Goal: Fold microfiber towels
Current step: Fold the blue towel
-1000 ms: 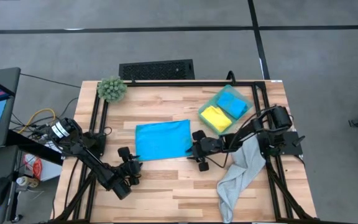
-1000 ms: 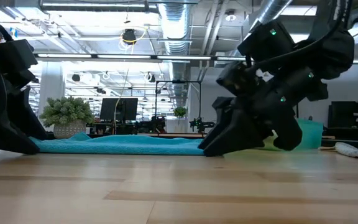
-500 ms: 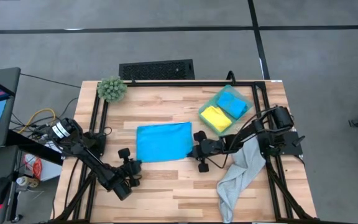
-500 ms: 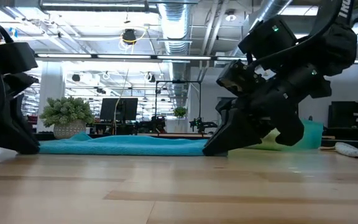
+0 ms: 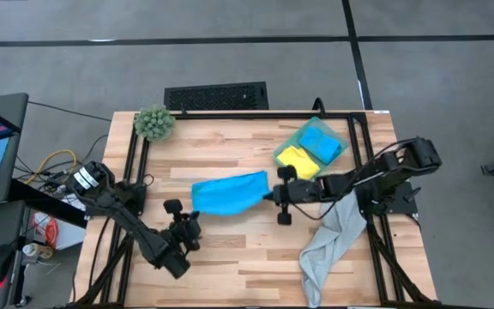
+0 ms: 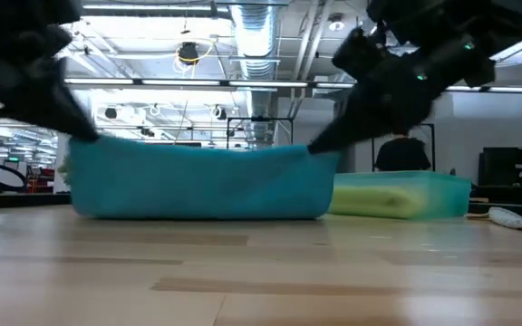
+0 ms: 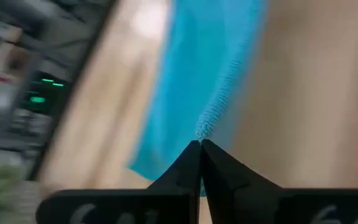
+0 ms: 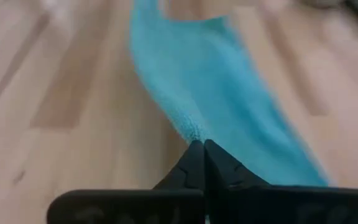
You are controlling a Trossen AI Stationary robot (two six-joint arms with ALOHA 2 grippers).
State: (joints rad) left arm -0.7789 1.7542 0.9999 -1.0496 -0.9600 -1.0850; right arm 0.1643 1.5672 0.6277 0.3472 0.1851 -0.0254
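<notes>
Now both arms are working at the middle of the wooden tabletop [image 5: 230, 257], each holding one near corner of the bright blue towel [image 5: 229, 193]. Seen from above, the left tool [image 5: 192, 225] is sitting at about seven o'clock from the towel's centre, its fingers pinched tight on the towel's edge; its wrist camera is showing the two dark fingertips [image 7: 199, 163] meeting on a bunched point of turquoise cloth [image 7: 210, 81]. The right tool [image 5: 279, 196] is sitting at three o'clock from the towel, likewise clamped on the cloth, and its own wrist view is showing the fingers [image 8: 202, 160] closing on a gathered corner of the towel [image 8: 222, 106].

From table height the towel [image 6: 198, 181] is hanging between the two tools as a raised sheet, its upper edge lifted and its lower edge touching the tabletop [image 6: 261, 272].

At about one o'clock from the towel, the translucent green bin [image 5: 288, 144] is holding a folded yellow towel [image 5: 298, 162] and a folded blue towel [image 5: 321, 143] side by side. At about four o'clock, the pale grey towel [image 5: 328, 245] is lying crumpled near the tabletop's right edge, partly under the right arm. At eleven o'clock, the fuzzy green plant [image 5: 153, 123] is standing at the far left corner.
</notes>
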